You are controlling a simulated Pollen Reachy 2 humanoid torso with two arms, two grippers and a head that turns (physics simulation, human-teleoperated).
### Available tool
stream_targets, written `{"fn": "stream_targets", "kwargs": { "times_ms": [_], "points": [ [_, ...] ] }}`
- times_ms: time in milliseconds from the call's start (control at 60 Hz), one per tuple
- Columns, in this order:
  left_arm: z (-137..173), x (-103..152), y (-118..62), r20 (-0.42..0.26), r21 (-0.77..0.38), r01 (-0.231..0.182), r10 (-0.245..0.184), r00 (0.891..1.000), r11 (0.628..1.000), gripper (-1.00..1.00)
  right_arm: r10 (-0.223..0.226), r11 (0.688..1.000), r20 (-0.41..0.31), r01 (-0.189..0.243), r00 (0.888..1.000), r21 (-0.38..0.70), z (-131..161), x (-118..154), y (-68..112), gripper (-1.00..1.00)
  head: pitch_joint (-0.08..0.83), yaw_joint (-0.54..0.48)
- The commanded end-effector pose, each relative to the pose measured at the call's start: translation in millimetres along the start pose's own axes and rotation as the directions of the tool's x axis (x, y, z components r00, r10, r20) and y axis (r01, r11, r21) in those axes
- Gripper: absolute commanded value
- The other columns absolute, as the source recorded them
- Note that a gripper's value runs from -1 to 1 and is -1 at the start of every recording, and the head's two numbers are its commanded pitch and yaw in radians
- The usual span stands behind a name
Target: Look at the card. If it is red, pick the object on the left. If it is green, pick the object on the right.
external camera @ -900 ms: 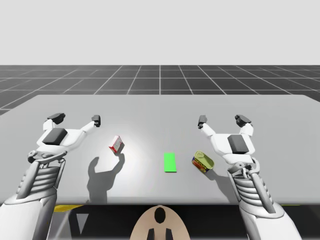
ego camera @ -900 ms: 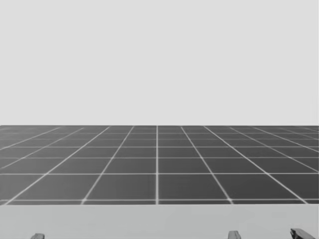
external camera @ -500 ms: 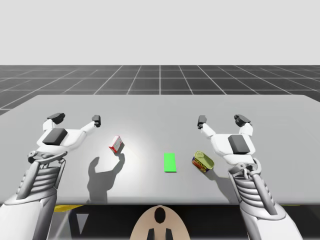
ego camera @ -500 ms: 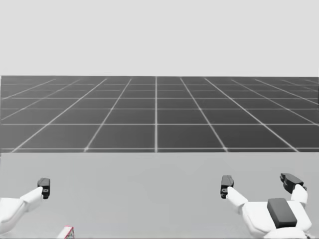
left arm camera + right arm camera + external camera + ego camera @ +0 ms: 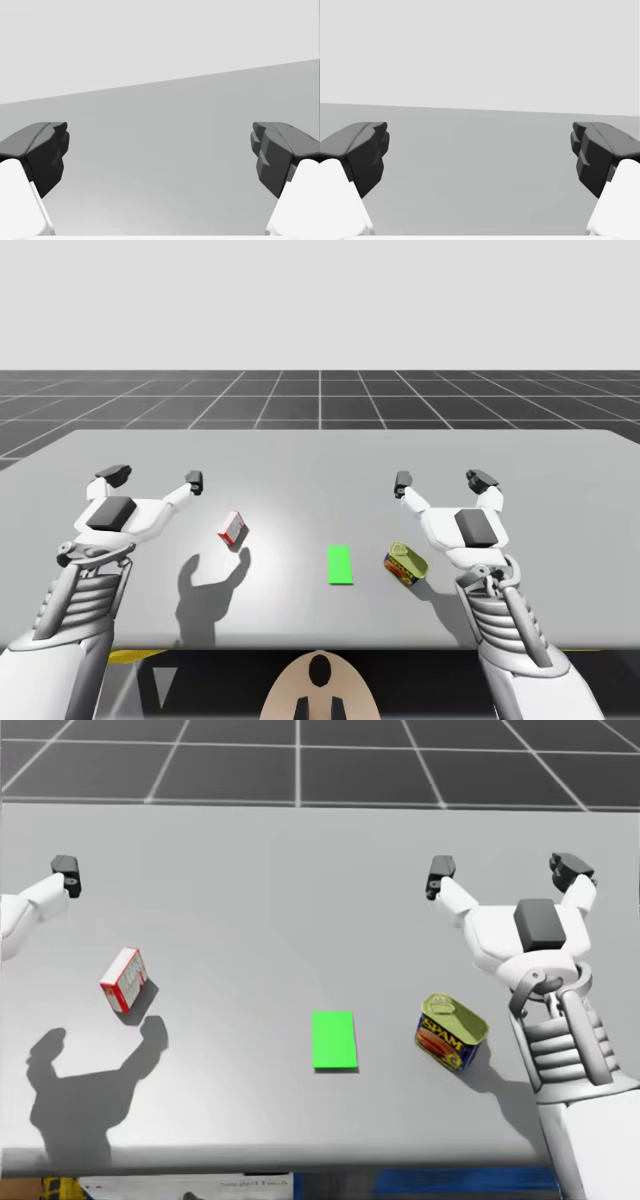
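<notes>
High view: grey table (image 5: 320, 465), dark gridded floor (image 5: 320, 400) beyond; left hand (image 5: 153, 478) and right hand (image 5: 441, 480) both wide.

A plain grey table (image 5: 320, 455) spreads wide. Beyond it, at twelve o'clock, lies a dark gridded floor (image 5: 320, 395).

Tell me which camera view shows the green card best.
The head view: the green card lies flat near the picture's middle, close and unobstructed, between the red and white box and the yellow can. The high view shows it too, but from farther off. The wrist views look out across the table instead.
</notes>
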Motion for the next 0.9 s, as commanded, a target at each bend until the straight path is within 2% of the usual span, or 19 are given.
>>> {"fn": "stream_targets", "kwargs": {
  "times_ms": [17,117,517,900],
  "points": [
    [0.6,0.7,-0.6,0.002,-0.004,0.005,-0.005,1.000,1.000,-1.00,-0.023,1.000,-0.006,0.023,1.000,0.000,0.7,-0.6,4.0,-1.00,0.700,-0.06],
    [1.4,1.2,-1.5,0.002,-0.006,0.006,-0.006,1.000,1.000,-1.00,-0.022,1.000,-0.007,0.022,1.000,0.000,0.8,-0.6,4.0,-1.00,0.738,-0.06],
    [3.9,3.4,-3.0,0.005,-0.005,0.001,-0.001,1.000,1.000,-1.00,-0.032,0.999,-0.008,0.032,0.999,-0.005,1.1,1.0,3.7,-1.00,0.772,-0.07],
    [5.6,5.1,-3.8,0.014,-0.014,-0.006,0.007,1.000,1.000,-1.00,-0.034,0.999,-0.007,0.034,0.999,-0.001,1.3,1.1,5.2,-1.00,0.819,-0.28]
  ]
}}
